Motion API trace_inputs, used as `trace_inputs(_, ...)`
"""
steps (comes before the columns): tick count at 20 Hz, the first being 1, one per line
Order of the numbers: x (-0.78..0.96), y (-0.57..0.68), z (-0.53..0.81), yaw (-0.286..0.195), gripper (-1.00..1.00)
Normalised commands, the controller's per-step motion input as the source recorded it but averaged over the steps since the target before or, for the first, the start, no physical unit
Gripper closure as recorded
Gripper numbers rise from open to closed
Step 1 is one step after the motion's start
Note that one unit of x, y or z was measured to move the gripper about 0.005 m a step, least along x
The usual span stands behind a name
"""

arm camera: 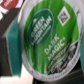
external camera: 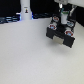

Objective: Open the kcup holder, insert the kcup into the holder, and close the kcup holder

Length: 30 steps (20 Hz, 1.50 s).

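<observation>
Gripper [external camera: 64, 10], above the black boxy kcup holder [external camera: 61, 34], is clamped on the small green-topped white kcup [arm camera: 50, 37].

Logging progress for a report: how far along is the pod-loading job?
Done: the black boxy kcup holder looks open, though blurred. In hand: the green-topped white kcup fills the wrist view, apparently carried between the gripper's fingers. Left: inserting it and closing the holder.

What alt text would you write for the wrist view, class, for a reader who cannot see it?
The kcup fills the frame very close up, its round green lid printed with white lettering and tilted. A white rim edges the lid, with dark, blurred shapes behind it. The gripper's fingers are visible at the left and right edges.
</observation>
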Motion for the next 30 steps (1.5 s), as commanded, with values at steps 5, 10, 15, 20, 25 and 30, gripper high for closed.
trace_inputs(5,0.0,0.11,-0.19,0.009,1.0)
trace_inputs(10,-0.01,0.06,-0.15,0.02,1.0)
trace_inputs(15,-0.05,0.01,-0.14,0.026,1.0)
trace_inputs(20,-0.15,0.03,-0.19,0.078,1.0)
trace_inputs(25,-0.02,0.09,-0.22,0.063,-1.0)
trace_inputs(30,0.06,0.19,-0.18,0.114,-1.0)
